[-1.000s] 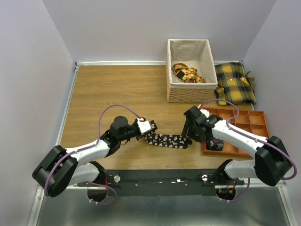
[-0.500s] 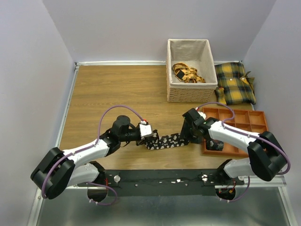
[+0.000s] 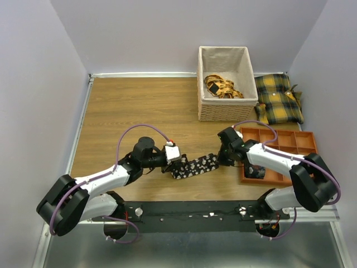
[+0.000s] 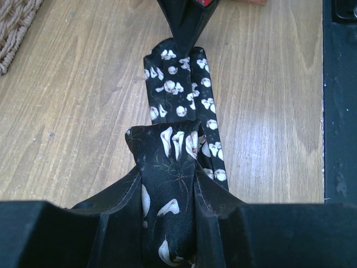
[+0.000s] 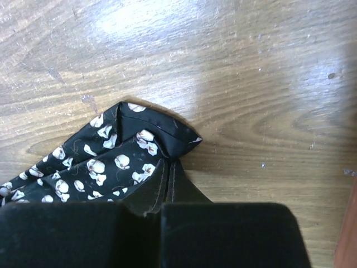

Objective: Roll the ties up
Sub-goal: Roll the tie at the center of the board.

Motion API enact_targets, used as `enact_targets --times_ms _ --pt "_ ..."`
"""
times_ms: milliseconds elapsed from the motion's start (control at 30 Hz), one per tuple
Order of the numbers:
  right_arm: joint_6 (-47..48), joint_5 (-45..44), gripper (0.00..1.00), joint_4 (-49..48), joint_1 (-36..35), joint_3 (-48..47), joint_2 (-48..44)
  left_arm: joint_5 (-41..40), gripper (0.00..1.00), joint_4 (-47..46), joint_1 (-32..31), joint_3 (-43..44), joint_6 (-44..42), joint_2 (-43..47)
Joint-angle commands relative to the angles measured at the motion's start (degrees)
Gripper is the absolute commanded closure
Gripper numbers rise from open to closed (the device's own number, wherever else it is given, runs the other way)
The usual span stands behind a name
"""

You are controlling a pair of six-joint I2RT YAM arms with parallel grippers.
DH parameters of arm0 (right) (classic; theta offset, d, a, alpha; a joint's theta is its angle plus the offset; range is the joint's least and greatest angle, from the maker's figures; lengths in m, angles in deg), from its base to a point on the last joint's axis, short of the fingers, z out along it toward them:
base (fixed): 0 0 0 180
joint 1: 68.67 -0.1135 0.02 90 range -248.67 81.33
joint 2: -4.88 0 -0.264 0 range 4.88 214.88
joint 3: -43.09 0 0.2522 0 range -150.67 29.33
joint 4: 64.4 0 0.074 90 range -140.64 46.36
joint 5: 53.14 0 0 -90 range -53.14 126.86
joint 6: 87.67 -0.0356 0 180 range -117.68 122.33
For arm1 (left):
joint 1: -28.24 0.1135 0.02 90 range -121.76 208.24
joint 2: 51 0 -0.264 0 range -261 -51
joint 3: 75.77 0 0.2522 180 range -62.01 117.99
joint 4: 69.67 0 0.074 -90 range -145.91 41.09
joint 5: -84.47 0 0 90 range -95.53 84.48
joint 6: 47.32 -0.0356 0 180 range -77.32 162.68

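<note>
— When we look down from the top camera, where do we find the tie [image 3: 195,166]?

— We see it as a short black flowered strip on the wooden table [image 3: 139,106], stretched between the two arms near the front edge. The left gripper [image 3: 175,166] meets its left end and the right gripper [image 3: 218,160] meets its right end.

— And around it?

— We note a wicker basket [image 3: 223,111] at the back with yellow-brown patterned strips [image 3: 222,86] inside. Plaid cushions [image 3: 279,97] lie to its right, and an orange compartment tray [image 3: 290,146] sits just beside the right arm.

— What do we get from the left wrist?

— We see the left gripper's fingers [image 4: 125,190] clamped on a bunched, folded end of the tie, which rises a little off the wood. The rest lies flat on the table, doubled lengthwise, and runs away to the dark tip of the right gripper at its far end.

— And the right wrist?

— We see the right gripper's jaws pressed tight together, nipping the thin edge of the tie's folded corner. The fabric spreads off to the left across the table.
</note>
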Motion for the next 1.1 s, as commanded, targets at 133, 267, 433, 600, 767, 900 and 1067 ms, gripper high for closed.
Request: enact_targets --times_ms 133,267,433,600,767,900,1067 --pt "5.2 -7.9 0.99 9.1 4.5 -4.0 -7.1 -5.5 1.00 -2.7 -0.4 -1.3 4.0 2.5" --pt "7.0 -9.7 0.99 12.3 5.9 -5.7 -11.4 -7.1 1.00 -4.0 -0.4 -1.1 3.9 -0.4" --pt "7.1 -11.6 0.99 13.6 7.0 -3.3 -17.0 -8.9 1.00 -7.5 -0.4 -1.1 2.7 -3.8" --pt "10.0 -12.1 0.99 14.3 11.8 -2.3 -21.5 -7.4 1.00 -8.6 -0.5 -0.6 0.7 -6.9" --pt "14.4 -11.0 0.99 13.0 18.1 -0.8 -26.9 -3.8 1.00 -7.2 -1.4 1.2 -8.3 -10.0" --pt "19.1 -10.1 0.99 11.0 19.0 -2.1 -26.2 -1.8 1.00 -6.0 -3.7 2.2 -13.8 -14.8" --pt "25.6 -13.5 0.99 11.8 19.1 -7.4 -24.2 -1.3 1.00 -6.4 -5.4 5.1 -19.7 -19.7"
